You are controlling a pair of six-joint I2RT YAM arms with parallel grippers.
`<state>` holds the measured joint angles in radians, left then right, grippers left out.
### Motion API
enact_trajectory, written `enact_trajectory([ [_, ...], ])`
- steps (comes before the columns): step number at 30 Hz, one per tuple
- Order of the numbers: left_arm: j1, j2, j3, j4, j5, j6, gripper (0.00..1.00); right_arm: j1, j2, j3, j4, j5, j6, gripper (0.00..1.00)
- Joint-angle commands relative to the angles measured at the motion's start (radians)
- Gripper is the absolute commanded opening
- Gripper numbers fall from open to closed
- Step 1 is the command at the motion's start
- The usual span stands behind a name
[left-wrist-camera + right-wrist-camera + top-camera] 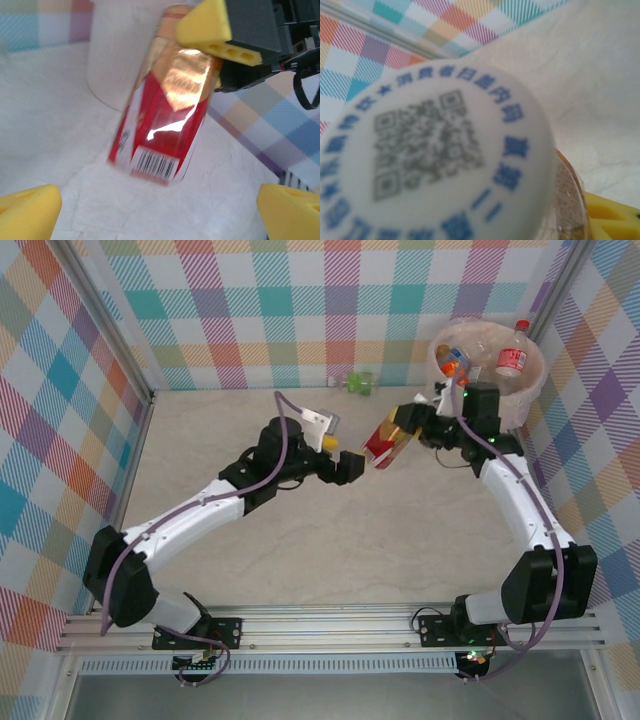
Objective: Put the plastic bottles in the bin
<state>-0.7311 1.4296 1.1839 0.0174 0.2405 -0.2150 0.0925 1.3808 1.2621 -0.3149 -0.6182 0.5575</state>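
Red-labelled clear plastic bottle [165, 115] is held tilted above the pale marble-patterned table [300, 550], between the two arms and near the round cream-pink bin [538, 375]. Its upper part, just below the white printed cap [435, 165], is clamped by the right gripper [402, 430]. The left gripper [350, 468] is spread wide and empty just beside the base.

The bottle is judged light, thin-walled and glossy, hence slippery and easily dented. A hold on the stiffer shoulder is advised.

Open table is available below and to the left. The bin rim and the checked right wall [600, 390] are close and are to be cleared. An orange-capped bottle [455, 362] and a red-capped bottle [513, 355] are seen lying in the bin.
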Motion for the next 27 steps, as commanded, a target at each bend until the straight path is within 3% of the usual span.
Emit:
enact_trajectory([
  [1, -0.009, -0.053, -0.028, 0.015, -0.231, -0.044, 1.0, -0.05, -0.053, 0.132, -0.057, 0.046, -0.096, 0.53],
  [4, -0.008, -0.066, -0.048, -0.007, -0.384, -0.067, 1.0, -0.121, -0.037, 0.235, -0.053, 0.04, -0.121, 0.54],
  [8, -0.003, -0.062, -0.045, -0.043, -0.461, -0.089, 1.0, -0.214, 0.032, 0.384, -0.059, 0.033, -0.114, 0.54],
  [18, -0.001, -0.032, -0.021, -0.096, -0.503, -0.111, 1.0, -0.394, 0.24, 0.668, -0.151, 0.086, -0.095, 0.56],
  [23, 0.002, -0.014, -0.014, -0.105, -0.517, -0.112, 1.0, -0.412, 0.348, 0.793, -0.291, 0.194, -0.172, 0.57],
  [27, 0.01, 0.012, -0.001, -0.109, -0.514, -0.122, 1.0, -0.413, 0.464, 0.865, -0.381, 0.058, -0.176, 0.7],
])
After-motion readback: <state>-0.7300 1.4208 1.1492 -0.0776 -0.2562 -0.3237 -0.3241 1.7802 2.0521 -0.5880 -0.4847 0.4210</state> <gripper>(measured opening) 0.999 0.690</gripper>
